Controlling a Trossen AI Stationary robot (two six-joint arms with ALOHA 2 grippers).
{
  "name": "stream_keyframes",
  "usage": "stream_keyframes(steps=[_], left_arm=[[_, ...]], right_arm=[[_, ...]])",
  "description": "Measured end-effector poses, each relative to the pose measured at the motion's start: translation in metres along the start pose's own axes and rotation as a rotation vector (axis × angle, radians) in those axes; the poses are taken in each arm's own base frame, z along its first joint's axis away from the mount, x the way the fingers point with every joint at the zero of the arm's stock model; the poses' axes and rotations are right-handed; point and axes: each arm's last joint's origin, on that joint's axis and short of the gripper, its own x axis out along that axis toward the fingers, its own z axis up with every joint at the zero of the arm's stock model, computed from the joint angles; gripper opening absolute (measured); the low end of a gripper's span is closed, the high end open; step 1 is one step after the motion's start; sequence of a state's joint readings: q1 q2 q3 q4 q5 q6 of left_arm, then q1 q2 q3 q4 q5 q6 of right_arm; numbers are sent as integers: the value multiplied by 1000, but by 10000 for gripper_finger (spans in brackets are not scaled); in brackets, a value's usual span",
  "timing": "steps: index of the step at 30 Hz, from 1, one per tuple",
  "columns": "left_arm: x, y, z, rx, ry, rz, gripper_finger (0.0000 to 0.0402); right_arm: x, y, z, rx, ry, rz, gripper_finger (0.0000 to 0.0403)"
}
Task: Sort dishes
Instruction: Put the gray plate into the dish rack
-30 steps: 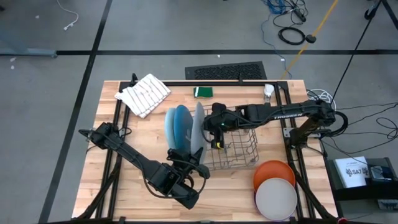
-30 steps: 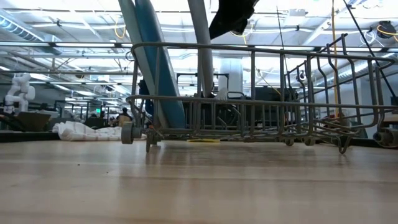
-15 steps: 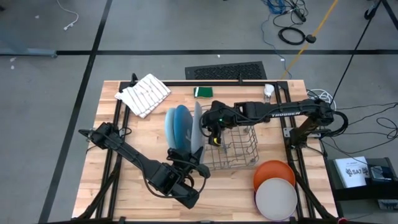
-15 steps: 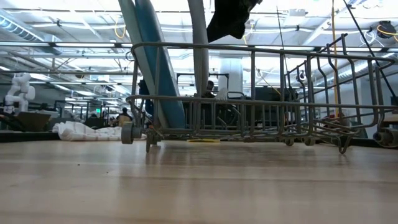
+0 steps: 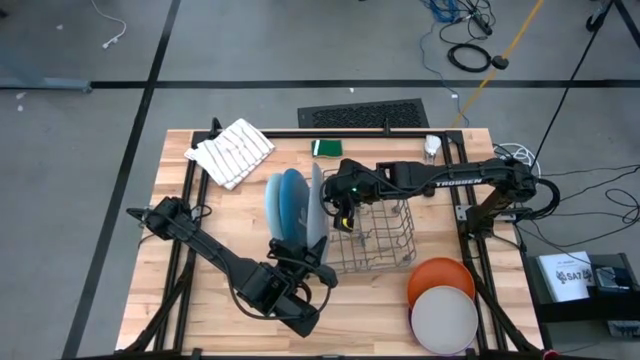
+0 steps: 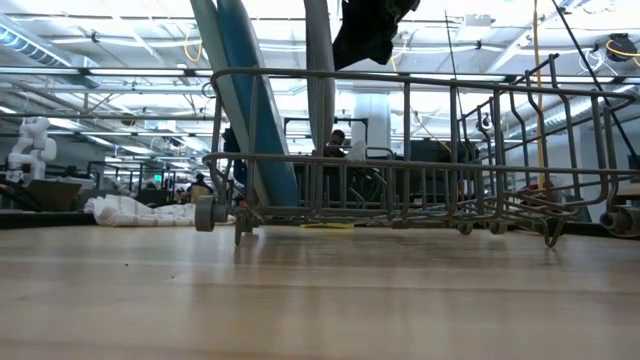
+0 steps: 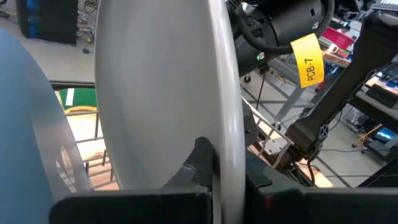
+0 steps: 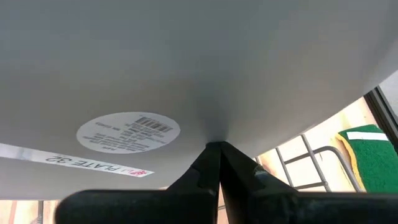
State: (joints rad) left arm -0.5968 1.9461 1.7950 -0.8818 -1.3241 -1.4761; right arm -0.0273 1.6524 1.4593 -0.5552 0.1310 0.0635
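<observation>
Three large plates stand on edge at the left end of the wire dish rack (image 5: 375, 240): light blue (image 5: 274, 205), darker blue (image 5: 293, 205) and grey (image 5: 319, 200). The blue ones lean left with their lower rims in the rack (image 6: 245, 110). My left gripper (image 5: 305, 262) is at the grey plate's near rim, shut on it. My right gripper (image 5: 338, 208) is shut, its tips against the grey plate's right-hand face. An orange plate (image 5: 440, 275) and an off-white plate (image 5: 445, 318) lie flat at the near right. My left gripper pinches the grey plate's near rim (image 7: 225, 149) between its two fingers, one finger (image 7: 200, 163) on each face, coming almost level from the table's near side. The plate stands on edge, nearly upright, its lower part down inside the rack. My right gripper presses its shut fingertips (image 8: 214, 149) against the plate's labelled face (image 8: 205, 127), beside the round sticker. It comes from the table's right, slanting down.
A white striped cloth (image 5: 230, 152) lies at the far left of the table and a green sponge (image 5: 326, 148) at the far edge. The rack's right part holds no plates. Bare wood lies near the front edge, left of the flat plates.
My right gripper has edged toward the table's far side with its shut tips on the grey plate. The plate's lower part has swung left, so the plate stands more upright than before. My left gripper has kept its place at the near rim.
</observation>
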Motion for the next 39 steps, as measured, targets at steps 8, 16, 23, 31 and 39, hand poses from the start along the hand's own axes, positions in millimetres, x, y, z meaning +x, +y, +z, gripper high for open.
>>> stream_keyframes(steps=[8,16,23,31,39], left_arm=[[0,-2,-2,-5,108,-16,60],[-1,-2,-4,-4,171,-22,52],[-9,-1,-7,11,196,-37,52],[-14,-1,-8,25,188,-47,52],[-16,1,-9,63,196,-40,52]], right_arm=[[0,1,0,0,-7,2,0],[0,7,-1,-10,0,7,0],[-1,9,-1,-15,3,25,0],[-1,7,1,-92,-14,24,0],[-1,12,0,-202,-19,107,0]])
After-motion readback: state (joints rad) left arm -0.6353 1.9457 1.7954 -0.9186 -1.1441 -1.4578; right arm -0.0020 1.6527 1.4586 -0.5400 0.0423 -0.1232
